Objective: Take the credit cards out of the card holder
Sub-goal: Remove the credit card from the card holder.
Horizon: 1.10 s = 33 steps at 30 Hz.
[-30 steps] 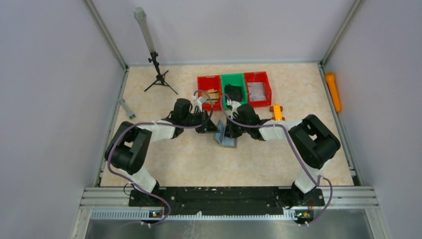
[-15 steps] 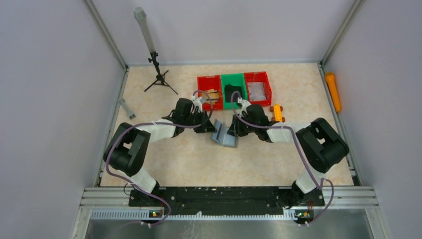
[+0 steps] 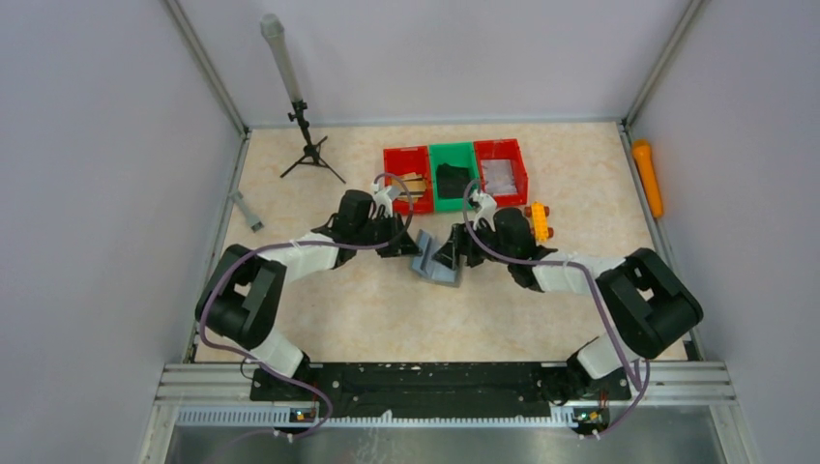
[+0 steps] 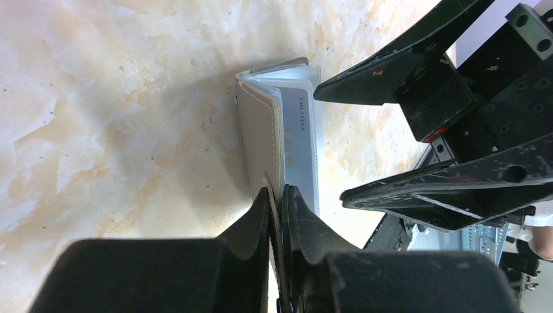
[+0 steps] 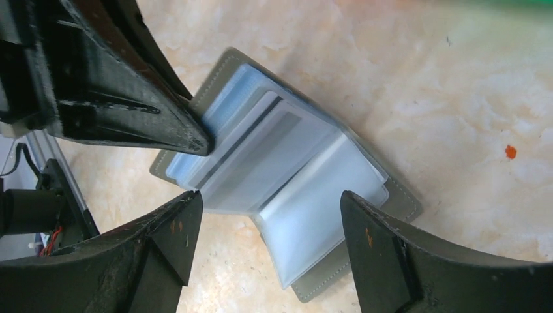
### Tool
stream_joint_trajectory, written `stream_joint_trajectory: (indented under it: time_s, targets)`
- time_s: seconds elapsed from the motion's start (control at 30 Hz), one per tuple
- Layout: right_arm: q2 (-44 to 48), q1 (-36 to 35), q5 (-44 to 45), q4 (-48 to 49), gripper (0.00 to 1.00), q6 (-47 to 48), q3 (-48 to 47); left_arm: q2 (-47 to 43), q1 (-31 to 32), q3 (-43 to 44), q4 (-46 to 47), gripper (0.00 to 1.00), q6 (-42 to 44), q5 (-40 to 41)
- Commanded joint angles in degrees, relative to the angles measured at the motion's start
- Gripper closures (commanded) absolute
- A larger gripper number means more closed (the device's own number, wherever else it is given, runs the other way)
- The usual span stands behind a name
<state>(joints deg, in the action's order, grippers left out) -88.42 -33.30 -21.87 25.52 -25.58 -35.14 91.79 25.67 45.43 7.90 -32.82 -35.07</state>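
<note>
1. My left pincer (image 4: pixel 276 207) is clenched on the edge of one grey cover of the card holder (image 4: pixel 259 134), and that cover stands raised off the pale marbled table (image 4: pixel 98 98)
2. The card holder lies open in a V near the middle of the table, between my two pincers. Its other cover rests flat on the surface, and the shiny clear inner pockets fan out between the two covers
3. My right pincer (image 5: pixel 269 202) is released, its jaws spread wide just over the flat half of the holder. One finger is on each side of the pockets and it grasps nothing
4. The credit cards (image 4: pixel 301 134) are inside the holder's clear pockets. From the left wrist, one pale card shows a line of printed lettering along its edge; from the right wrist, a pale card with a grey stripe shows through the plastic
5. Behind the holder, at the far side of the table, three bins sit side by side: a red bin (image 3: pixel 406 155), a green bin (image 3: pixel 453 148) with a black object (image 3: pixel 453 180) inside, and another red bin (image 3: pixel 501 147)
</note>
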Motion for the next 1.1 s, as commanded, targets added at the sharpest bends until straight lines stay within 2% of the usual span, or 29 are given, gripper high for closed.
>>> stream_joint_trajectory:
  time_s: [0.0, 0.2, 0.33, 0.5, 0.73, 0.93, 1.07]
  targets:
    - [4.79, -0.01, 1.05, 6.53, 0.20, 0.43, 1.64, -4.01, 0.56, -0.28, 3.34, 1.00, 1.33, 0.14]
    - [6.42, -0.02, 8.97, 1.49, 0.20, 1.75, 1.27, -4.87, 0.56, -0.03, 1.03, 1.00, 1.87, 4.20]
    - [5.64, -0.01, 10.88, -1.23, 0.20, 2.35, 0.09, -6.64, 0.57, -0.90, 0.72, 1.00, 2.31, 6.82]
    - [3.64, -0.01, 13.49, -4.61, 0.22, 1.79, -1.71, -6.10, 0.44, -0.84, 1.35, 1.00, 1.78, 5.43]
    - [-2.62, 0.86, 7.14, -4.64, 0.20, -0.54, -4.51, -4.13, -0.14, -0.37, 2.20, 1.00, 0.73, 3.29]
    - [-6.42, 0.95, 8.06, -9.21, 0.39, -0.53, -7.49, 1.53, -0.16, 4.09, -4.90, 1.00, 1.44, 5.26]
    - [-7.64, 0.96, 7.83, -10.43, 0.47, -0.61, -8.42, 3.39, -0.10, 5.53, -7.60, 0.98, 1.85, 7.37]
